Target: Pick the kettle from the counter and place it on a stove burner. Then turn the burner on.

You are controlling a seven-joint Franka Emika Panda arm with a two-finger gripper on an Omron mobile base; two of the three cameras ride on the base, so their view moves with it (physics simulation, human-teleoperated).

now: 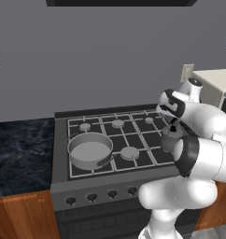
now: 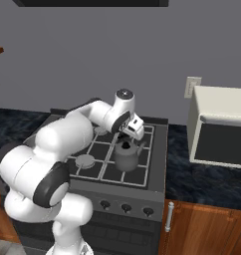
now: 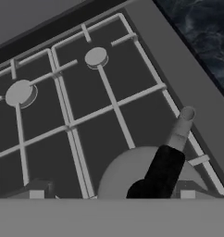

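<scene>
Saucepan [image 1: 90, 151] on cooktop [image 2: 100, 172] front-left corner. Kettle [image 2: 126, 155] stands upright on the front-right grate, near the cooktop's right edge. End effector [image 2: 130, 130] just above kettle's handle, released, fingers apart. Microwave [image 2: 219, 127] on counter [image 2: 202, 182] at right.

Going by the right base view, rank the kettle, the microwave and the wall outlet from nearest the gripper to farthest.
1. kettle, directly beneath the gripper, on the stove's front right.
2. wall outlet, up on the wall to the right.
3. microwave, on the counter at far right.
</scene>
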